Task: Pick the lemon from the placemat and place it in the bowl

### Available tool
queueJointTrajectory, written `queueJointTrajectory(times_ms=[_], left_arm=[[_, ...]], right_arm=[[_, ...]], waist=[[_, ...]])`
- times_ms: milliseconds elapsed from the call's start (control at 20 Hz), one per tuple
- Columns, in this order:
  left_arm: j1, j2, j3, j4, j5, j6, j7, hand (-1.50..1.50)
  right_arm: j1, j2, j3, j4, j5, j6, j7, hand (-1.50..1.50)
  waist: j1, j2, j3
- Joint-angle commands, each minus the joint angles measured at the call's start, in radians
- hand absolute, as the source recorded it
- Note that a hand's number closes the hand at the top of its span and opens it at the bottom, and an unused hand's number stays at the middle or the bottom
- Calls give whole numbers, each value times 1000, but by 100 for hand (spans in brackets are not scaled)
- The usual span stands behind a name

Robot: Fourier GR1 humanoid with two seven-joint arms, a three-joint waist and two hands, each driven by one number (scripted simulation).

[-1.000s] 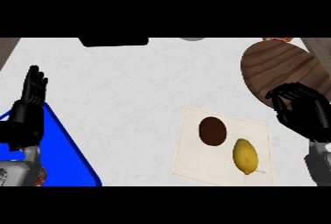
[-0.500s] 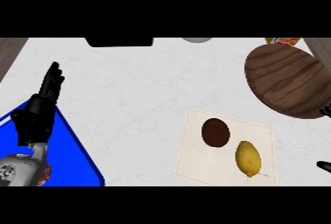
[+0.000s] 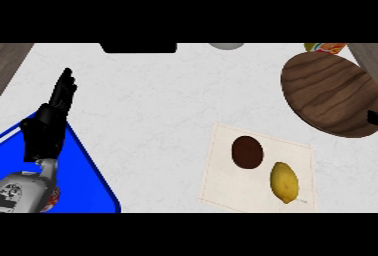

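A yellow lemon (image 3: 284, 182) lies on the right part of a beige placemat (image 3: 221, 185), at the lower right of the head view. A dark brown oval thing (image 3: 247, 151) lies just up-left of it on the same mat. The wide brown wooden bowl (image 3: 325, 90) stands at the upper right, beyond the mat. My left hand (image 3: 46, 130) is far to the left with straight fingers pointing up, open and holding nothing. Only a small black sliver of my right hand (image 3: 373, 117) shows at the right edge, beside the bowl's rim.
A blue tray (image 3: 81, 180) fills the lower left corner under my left forearm. At the counter's far edge are a black object (image 3: 139, 47), a grey round thing (image 3: 225, 46) and an orange-yellow item (image 3: 325, 47).
My right hand, over the bowl a second ago, has drawn off to the right edge until almost none shows. My left hand has shifted right and stands taller.
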Motion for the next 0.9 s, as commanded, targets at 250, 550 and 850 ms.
queueJointTrajectory(times_ms=[250, 550, 850], left_arm=[[-49, -18, -4, -19, -44, -7, 69, 0], [-49, -47, 27, 13, -63, -33, 45, 0], [-18, -54, 72, 53, -35, -86, -28, 0]], right_arm=[[-95, -21, 151, -204, 146, 58, 284, -150], [-98, 62, 220, -296, 232, 95, 392, -150], [-76, 104, 304, -314, 377, 113, 478, -150]], waist=[[12, 2, 0], [6, 2, 1], [6, 3, 1]])
